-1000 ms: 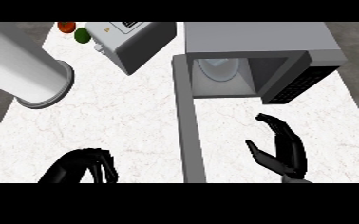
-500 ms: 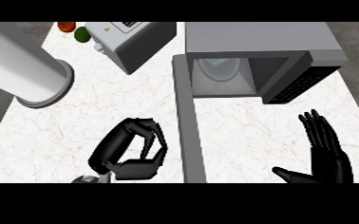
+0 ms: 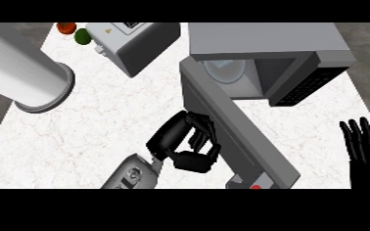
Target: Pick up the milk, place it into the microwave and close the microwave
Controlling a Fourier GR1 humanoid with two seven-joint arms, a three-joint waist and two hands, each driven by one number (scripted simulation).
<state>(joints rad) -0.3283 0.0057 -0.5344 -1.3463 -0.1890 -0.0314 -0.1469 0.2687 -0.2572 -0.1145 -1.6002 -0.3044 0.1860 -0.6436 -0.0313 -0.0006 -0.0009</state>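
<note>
The grey microwave [image 3: 267, 39] stands at the back right with its door [image 3: 239, 127] swung partly open, slanting toward the lower right. Inside the cavity sits a pale white object [image 3: 224, 71], which looks like the milk carton; its details are unclear. My left hand [image 3: 184, 142] is on the left side of the door, against its outer face, with fingers curled and nothing in them. My right hand [image 3: 357, 144] rests open at the right edge, fingers up.
A large grey cylinder [image 3: 33, 80] lies at the left. A white box appliance [image 3: 133, 41] stands at the back, with a red fruit [image 3: 66, 27] and a green fruit [image 3: 82, 35] beside it. The white marble counter [image 3: 86, 127] spreads left of the door.
My left hand has moved up and right against the door. The door's free end has swung to the right. My right hand has drifted out to the right edge.
</note>
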